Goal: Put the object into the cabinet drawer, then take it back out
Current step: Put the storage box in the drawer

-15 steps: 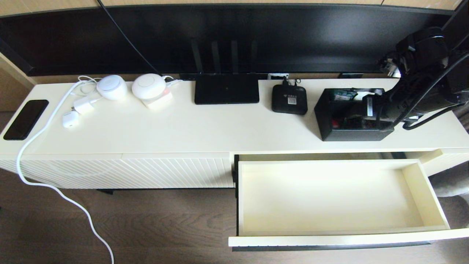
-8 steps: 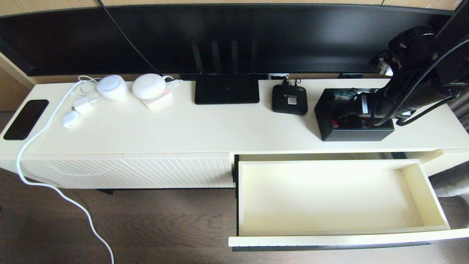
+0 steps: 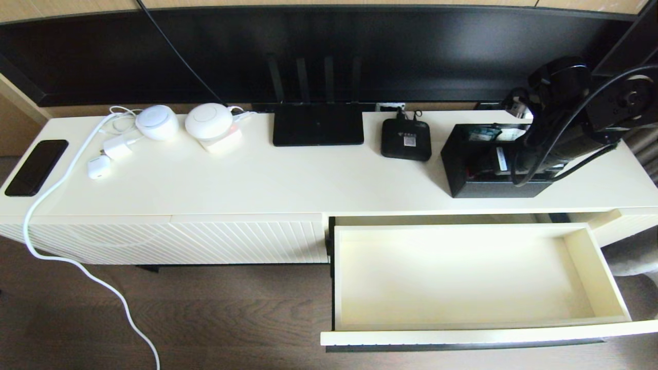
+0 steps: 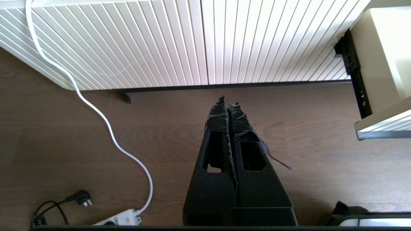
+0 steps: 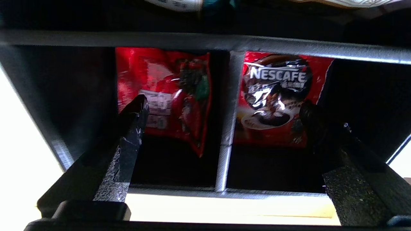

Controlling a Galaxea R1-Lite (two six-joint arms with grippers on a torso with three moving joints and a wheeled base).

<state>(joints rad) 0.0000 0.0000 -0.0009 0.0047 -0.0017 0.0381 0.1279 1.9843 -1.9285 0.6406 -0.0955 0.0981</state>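
Observation:
The black organizer box (image 3: 465,164) stands on the cabinet top at the right, behind the pulled-out cream drawer (image 3: 462,277), whose inside is bare. My right gripper (image 3: 506,159) reaches down into the box from above. In the right wrist view that gripper (image 5: 221,106) is open, one finger in each square compartment, straddling the middle divider (image 5: 226,128). Red packets (image 5: 276,96) lie at the bottom of both compartments. My left gripper (image 4: 228,101) is shut on nothing, low over the wooden floor in front of the cabinet.
A small rounded set-top box (image 3: 406,139) and a flat black router (image 3: 317,125) sit left of the organizer. White devices (image 3: 208,121), a charger and a phone (image 3: 36,167) lie further left. A white cable (image 3: 77,264) trails to the floor.
My right arm has swung left and lowered, bringing the gripper deeper into the organizer box. The box and the drawer have stayed in place.

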